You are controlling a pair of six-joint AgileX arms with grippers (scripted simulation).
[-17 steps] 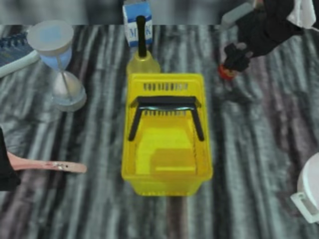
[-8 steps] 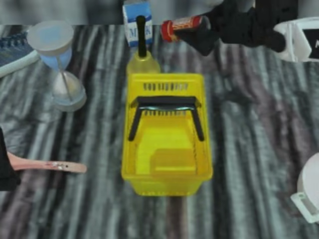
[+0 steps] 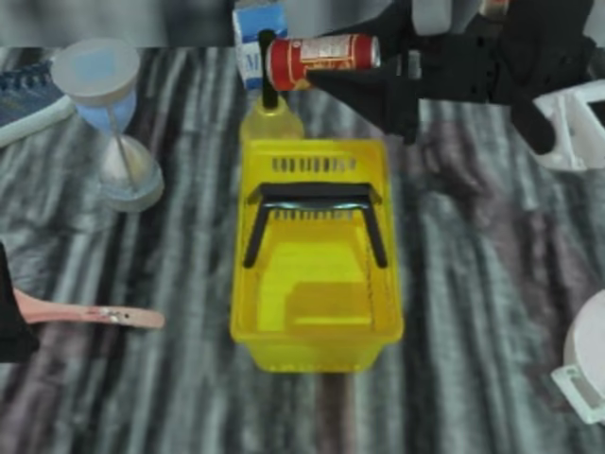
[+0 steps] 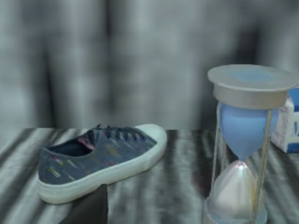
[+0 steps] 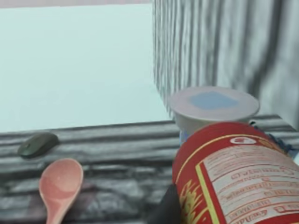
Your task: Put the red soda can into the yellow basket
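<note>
Beyond yellow basket (image 3: 317,170) far rim: right claw (image 3: 354,76) grips red soda can (image 3: 321,61) sideways.

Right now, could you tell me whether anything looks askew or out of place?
Only the can: the right gripper holds it on its side in the air beyond the basket, not yet over it.

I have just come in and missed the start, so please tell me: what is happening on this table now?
The right gripper holds the red soda can on its side in the air, above the bell and milk carton just beyond the far end of the yellow basket. The can is not yet over the basket, which has nothing in it. The left arm is parked at the table's left edge, near a pink spoon.
</note>
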